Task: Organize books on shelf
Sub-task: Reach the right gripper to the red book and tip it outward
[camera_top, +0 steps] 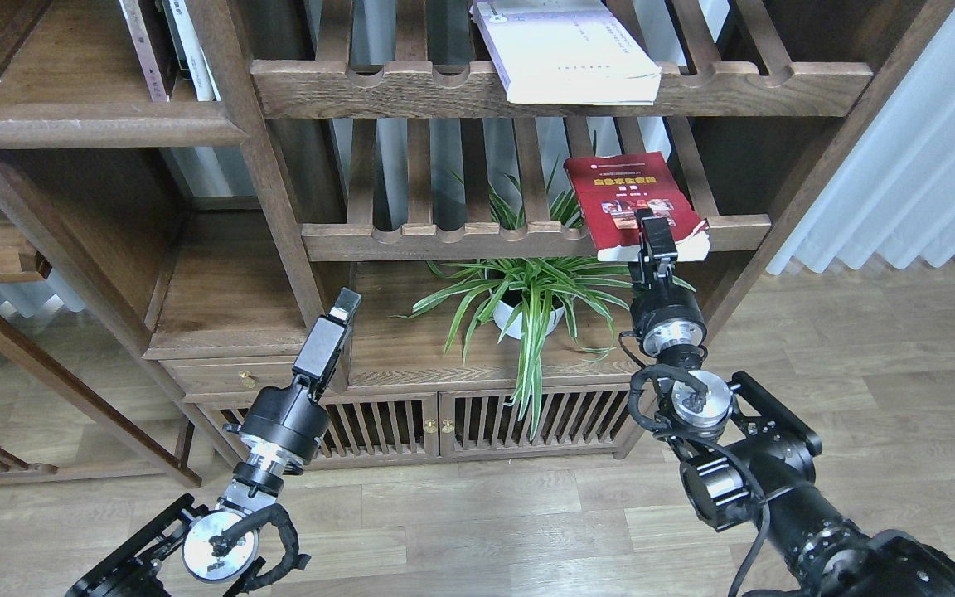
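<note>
Books (171, 50) upright on shelf (96, 124)

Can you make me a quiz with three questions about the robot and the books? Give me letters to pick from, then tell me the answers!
1. Where is the red book?
A. on the floor
B. on the lower slatted rack, at its right end
C. inside the cabinet

2. What colour is the pot of the green plant?
A. white
B. blue
C. black

3. What is the right gripper doing?
A. hanging over the floor
B. touching the plant
C. staying open at the red book's front edge

Answers:
1 B: the book lies on the rack, its near edge sticking out past the rail.
2 A: a white pot shows under the leaves.
3 C: its fingers are open at the book's front edge, while the left gripper holds nothing.
</note>
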Motion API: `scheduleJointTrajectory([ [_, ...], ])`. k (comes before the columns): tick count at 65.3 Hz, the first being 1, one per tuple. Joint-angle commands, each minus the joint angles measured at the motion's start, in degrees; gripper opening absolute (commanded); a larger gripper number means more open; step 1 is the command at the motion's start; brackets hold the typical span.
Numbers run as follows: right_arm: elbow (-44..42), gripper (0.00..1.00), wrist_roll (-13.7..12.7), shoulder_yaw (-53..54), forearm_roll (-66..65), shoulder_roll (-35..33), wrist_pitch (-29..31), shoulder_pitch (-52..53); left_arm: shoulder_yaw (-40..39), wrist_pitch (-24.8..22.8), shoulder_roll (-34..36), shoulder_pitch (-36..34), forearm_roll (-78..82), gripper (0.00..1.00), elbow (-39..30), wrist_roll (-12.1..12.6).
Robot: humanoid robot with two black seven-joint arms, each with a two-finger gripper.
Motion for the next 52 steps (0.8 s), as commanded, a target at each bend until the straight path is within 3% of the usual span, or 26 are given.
scheduleJointTrajectory([
  [1, -0.42, 0.91, 0.0, -0.05, 0.41, 0.0, -0.8, 0.58, 0.0, 0.0, 0.0, 0.06, 0.06, 1.0, -0.03, 0.01],
  [27, -0.42, 0.91, -0.97, 0.04, 3.39, 0.0, -4.94, 1.63, 0.0, 0.0, 0.0, -0.2, 0.06, 1.0, -0.03, 0.01],
  [52, -0.94, 0.7, -1.06, 0.92, 3.92, 0.0, -4.85, 2.34, 0.0, 0.0, 0.0, -0.38, 0.06, 1.0, -0.12, 0.01],
])
